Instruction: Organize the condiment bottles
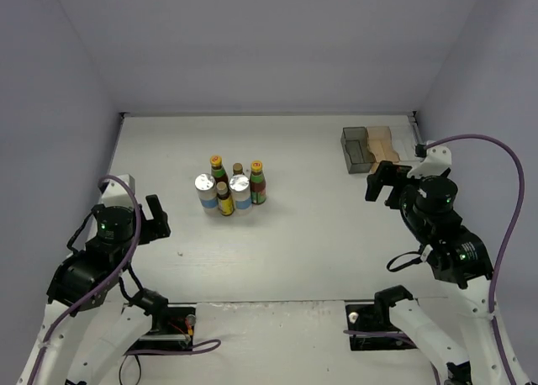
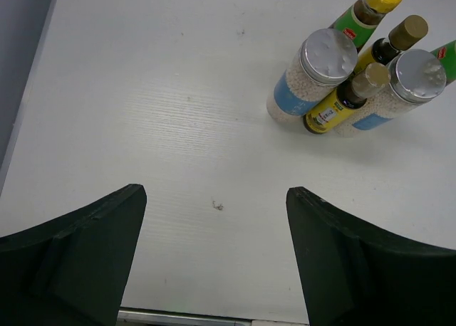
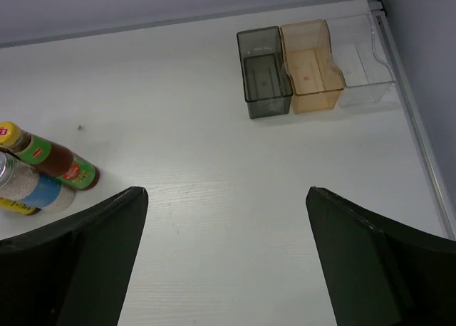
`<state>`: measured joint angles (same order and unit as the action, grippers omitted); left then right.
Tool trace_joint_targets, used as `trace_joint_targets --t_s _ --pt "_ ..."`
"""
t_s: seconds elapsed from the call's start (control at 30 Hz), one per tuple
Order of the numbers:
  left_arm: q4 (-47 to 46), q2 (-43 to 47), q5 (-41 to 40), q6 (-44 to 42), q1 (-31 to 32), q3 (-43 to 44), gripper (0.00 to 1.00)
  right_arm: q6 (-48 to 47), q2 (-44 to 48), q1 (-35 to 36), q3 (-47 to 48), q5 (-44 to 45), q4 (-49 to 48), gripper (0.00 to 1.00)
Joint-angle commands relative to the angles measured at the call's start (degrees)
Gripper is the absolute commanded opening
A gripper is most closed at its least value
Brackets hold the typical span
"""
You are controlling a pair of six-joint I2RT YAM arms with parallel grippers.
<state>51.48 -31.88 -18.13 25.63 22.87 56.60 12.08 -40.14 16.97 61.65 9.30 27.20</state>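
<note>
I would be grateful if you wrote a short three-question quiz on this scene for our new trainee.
1. True or false: the left gripper is shut on a bottle.
2. How many compartments does the tray have? A two, B three, C four.
3. Fill in: among the condiment bottles, the jars with silver lids number ___.
Key: 1 false, its jaws stand open and hold nothing; 2 B; 3 two.

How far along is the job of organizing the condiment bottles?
Done: nothing yet; all six bottles stand bunched mid-table, and the tray holds none. In hand: nothing; both arms' jaws are open and empty. Left: probably sorting every bottle.
</note>
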Motion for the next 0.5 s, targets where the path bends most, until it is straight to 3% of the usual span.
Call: trace_joint_targets --t_s 0.0,0.07,0.27,0.47 --pt "-3.76 -2.30 -1.64 -0.84 0.24 0.79 0.81 -1.35 -2.04 0.52 0.58 1.33 -6.19 1.00" --pt "-2.89 -3.01 -1.56 -0.40 0.24 1.67 0.80 -1.00 -3.01 0.52 1.28 0.37 -6.37 1.00" --pt "-2.09 -4.77 -2.52 -1.37 0.24 2.73 0.80 -4.16 -4.86 0.52 0.14 -13.42 -10.58 1.00" --pt "-2.44 -4.77 -2.17 -1.19 0.24 2.20 0.80 -3.29 -12.49 0.52 1.45 -20.36 -12.96 1.00"
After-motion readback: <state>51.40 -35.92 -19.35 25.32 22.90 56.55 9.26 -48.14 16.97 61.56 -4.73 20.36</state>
